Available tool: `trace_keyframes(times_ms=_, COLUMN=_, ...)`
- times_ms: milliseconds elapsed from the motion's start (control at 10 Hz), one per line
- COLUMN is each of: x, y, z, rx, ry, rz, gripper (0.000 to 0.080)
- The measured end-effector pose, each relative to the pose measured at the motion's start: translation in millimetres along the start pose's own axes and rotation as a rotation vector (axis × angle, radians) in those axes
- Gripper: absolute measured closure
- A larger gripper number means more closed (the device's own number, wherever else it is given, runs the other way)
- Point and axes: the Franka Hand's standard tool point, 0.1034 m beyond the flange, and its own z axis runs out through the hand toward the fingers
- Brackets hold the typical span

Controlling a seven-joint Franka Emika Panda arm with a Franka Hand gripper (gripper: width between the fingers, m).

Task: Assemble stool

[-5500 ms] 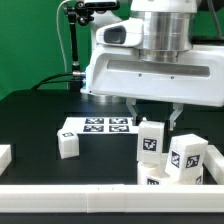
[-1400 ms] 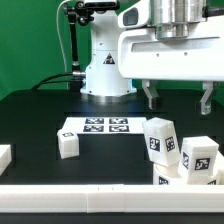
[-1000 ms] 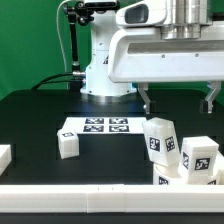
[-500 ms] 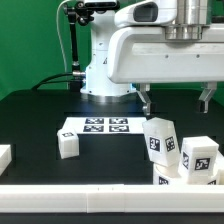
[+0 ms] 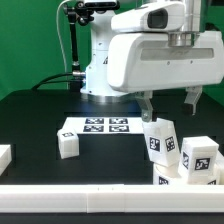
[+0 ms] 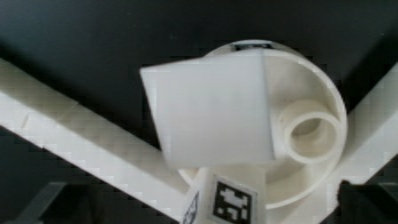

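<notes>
Two white leg blocks with black-and-white tags stand at the exterior view's right, one (image 5: 155, 138) nearer the middle and one (image 5: 200, 158) further right. My gripper (image 5: 171, 102) hangs open and empty just above them, touching neither. In the wrist view a leg block (image 6: 214, 105) lies across the round seat disc (image 6: 317, 95), beside a round socket in the disc, and a tag (image 6: 231, 200) shows below it. In the exterior view the seat is mostly hidden behind the leg blocks. A smaller white block (image 5: 67, 144) sits by the marker board.
The marker board (image 5: 95, 126) lies flat on the black table left of the gripper. A plain white block (image 5: 4, 155) sits at the far left edge. A long white rail (image 5: 90, 197) runs along the front and also shows in the wrist view (image 6: 54, 115).
Since 5.5 s ago the gripper has risen clear of the leg blocks. Over the last second the hand has turned and dropped slightly, still open. Both leg blocks have shifted since 5.5 s ago.
</notes>
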Motion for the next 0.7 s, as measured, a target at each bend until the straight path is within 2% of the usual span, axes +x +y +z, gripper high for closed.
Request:
trace_keyframes(times_ms=400, x=-4.3, y=-1.4, z=16.2, rx=-0.034, ry=0.018, rz=0.01, gripper=0.0151)
trace_keyframes(times_ms=600, x=-4.9, y=-1.8, z=17.4, rx=-0.034, ry=0.016, rz=0.034, gripper=0.0151)
trace_keyframes(times_ms=700, x=-5.0, y=-2.1, z=17.9, rx=-0.034, ry=0.014, rz=0.043, gripper=0.0278)
